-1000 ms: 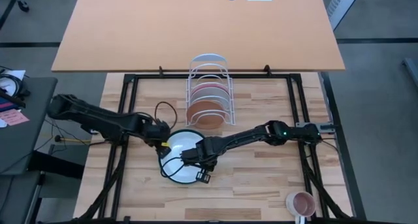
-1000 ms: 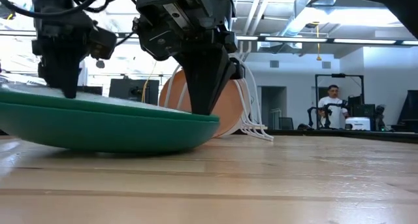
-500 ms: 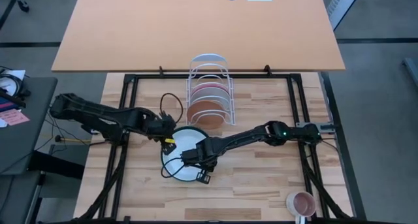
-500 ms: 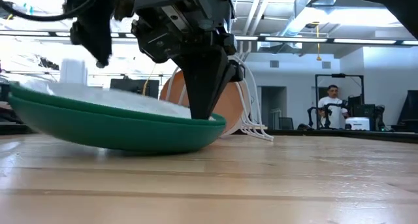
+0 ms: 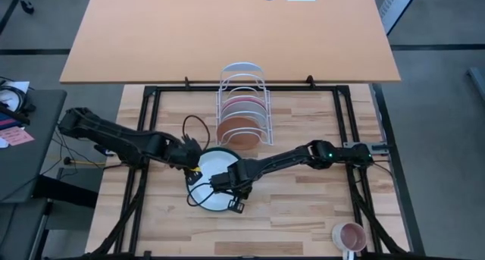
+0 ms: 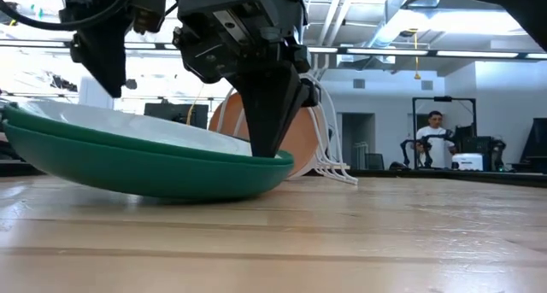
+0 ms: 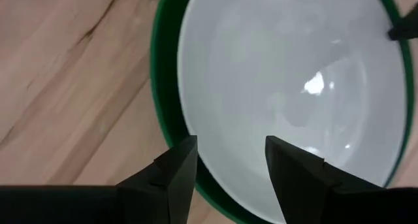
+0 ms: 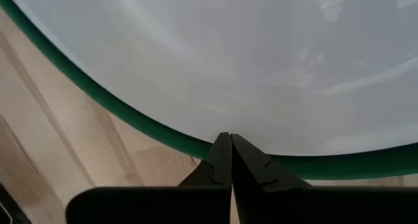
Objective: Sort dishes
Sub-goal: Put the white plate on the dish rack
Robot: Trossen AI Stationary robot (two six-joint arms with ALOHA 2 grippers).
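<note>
A white plate [image 5: 208, 193] [image 6: 128, 124] [image 7: 281, 74] lies inside the larger dark green plate [image 5: 189, 187] [image 6: 145, 169] at the table's middle. The green plate is tilted: its underside rests on the wood and its left rim is raised. My right gripper [image 5: 229, 187] [image 6: 267, 149] [image 8: 228, 138] is shut at the pair's right rim. My left gripper [image 5: 194, 158] [image 6: 107, 67] [image 7: 230, 145] hovers open above the far-left rim and touches nothing. The terracotta plate [image 5: 236, 133] [image 6: 295, 143] and the pink plate [image 5: 242, 104] stand on edge in the white wire rack [image 5: 242, 89]. My right gripper presses its shut fingertips [image 6: 263, 143] down on the green plate's right rim [image 8: 196, 147], just outside the white plate's edge. The fingers come from above, pointing down. The pressed side is low near the table and the opposite rim is tipped up.
The wire rack [image 6: 329, 161] stands just beyond the plates toward the far edge. A small pink mug [image 5: 350, 236] sits near the table's near right corner. A black frame [image 5: 151, 123] borders the wood. A person [image 6: 436, 135] stands far back in the room.
My left gripper has come off the plates' left rim, risen, and shifted slightly toward the far edge. The stacked plates have tipped: their left rim stands higher than before, while the right rim stays pinned under my right gripper.
</note>
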